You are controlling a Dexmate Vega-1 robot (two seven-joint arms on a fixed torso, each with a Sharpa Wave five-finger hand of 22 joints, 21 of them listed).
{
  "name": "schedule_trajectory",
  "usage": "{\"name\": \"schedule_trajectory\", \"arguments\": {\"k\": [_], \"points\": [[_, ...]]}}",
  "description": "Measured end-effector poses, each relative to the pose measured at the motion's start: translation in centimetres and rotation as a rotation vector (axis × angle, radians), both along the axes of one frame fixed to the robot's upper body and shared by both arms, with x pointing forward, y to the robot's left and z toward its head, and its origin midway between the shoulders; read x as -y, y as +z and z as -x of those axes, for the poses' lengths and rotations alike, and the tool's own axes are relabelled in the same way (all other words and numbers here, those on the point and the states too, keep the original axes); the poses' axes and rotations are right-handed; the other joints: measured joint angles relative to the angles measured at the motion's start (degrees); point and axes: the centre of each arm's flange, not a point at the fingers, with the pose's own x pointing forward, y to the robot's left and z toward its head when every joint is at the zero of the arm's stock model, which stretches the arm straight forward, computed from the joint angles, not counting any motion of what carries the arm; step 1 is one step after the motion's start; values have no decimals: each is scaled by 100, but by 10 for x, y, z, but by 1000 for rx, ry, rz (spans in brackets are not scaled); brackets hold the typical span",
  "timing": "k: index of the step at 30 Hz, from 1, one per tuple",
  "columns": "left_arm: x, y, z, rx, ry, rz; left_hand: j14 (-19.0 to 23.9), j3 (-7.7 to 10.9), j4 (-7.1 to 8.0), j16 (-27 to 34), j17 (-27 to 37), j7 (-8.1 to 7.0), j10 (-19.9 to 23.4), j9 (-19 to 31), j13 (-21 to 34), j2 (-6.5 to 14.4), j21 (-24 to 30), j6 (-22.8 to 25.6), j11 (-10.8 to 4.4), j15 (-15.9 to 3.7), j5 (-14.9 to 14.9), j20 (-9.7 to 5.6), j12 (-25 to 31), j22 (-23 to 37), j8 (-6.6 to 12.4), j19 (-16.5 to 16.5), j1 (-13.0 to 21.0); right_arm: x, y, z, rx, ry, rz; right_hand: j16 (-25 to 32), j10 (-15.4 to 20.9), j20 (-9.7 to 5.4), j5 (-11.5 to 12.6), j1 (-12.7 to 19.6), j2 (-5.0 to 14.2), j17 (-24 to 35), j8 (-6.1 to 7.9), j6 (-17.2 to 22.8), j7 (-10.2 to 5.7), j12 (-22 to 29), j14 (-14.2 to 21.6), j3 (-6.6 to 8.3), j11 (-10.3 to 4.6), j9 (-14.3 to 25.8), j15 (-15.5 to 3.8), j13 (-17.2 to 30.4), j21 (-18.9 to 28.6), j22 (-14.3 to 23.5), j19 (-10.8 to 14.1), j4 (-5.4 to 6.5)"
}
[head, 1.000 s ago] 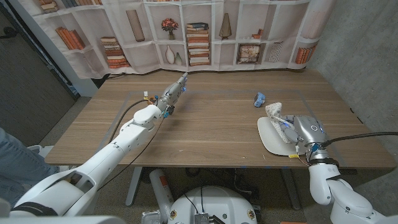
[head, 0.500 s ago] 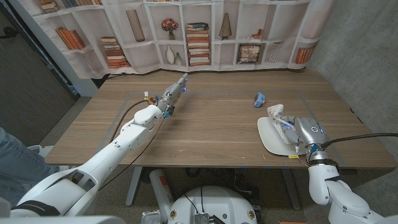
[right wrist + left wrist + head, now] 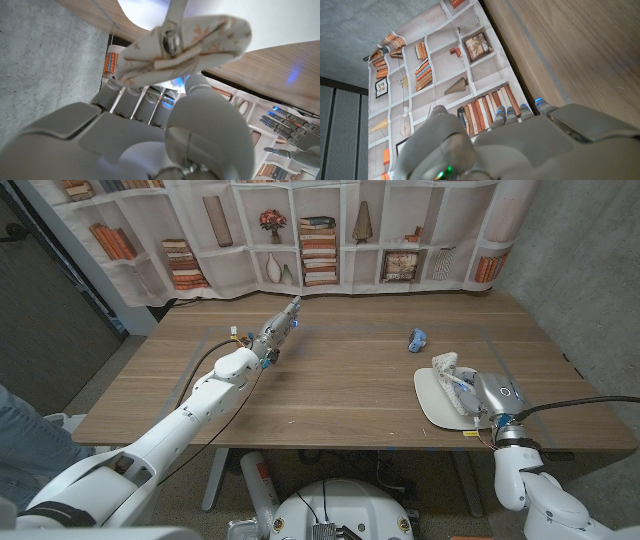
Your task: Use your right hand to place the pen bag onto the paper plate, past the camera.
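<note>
Down at the lower right of the head view, the right hand (image 3: 488, 396) hangs over the paper plate (image 3: 430, 399), fingers closed on the pen bag (image 3: 447, 368). That bag is a small cream fabric pouch with a faint pinkish print; the right wrist view shows its crumpled cloth (image 3: 185, 45) and a metal zip pull, pinched against the fingers. Its long axis seems to run from the hand toward the upper left, its free end over the plate's far edge, though the pouch is small there. Beyond it, a little blue object (image 3: 416, 337) lies on the wooden table (image 3: 350, 380). Farther off, at upper centre, the left hand (image 3: 280, 327) reaches away with fingers straight and together, holding nothing.
</note>
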Motion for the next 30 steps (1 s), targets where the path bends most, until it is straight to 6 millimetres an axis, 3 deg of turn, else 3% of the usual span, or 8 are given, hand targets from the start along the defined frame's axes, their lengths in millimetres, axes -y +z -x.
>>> {"name": "schedule_trajectory", "arguments": {"k": [30], "points": [[-2,-2,-3,-13,4,-16,0,-23,24,0,0,0,0,0,0,7,0,0,0,0,-40,-1,0,0,0,0,7,3,-13,-7,-39,-24,-42,-84,-34,22,0,0,0,-14,-16,-96,-10,-89,-63,0,-10,-4,16,30,-22,0,-22,0]]}}
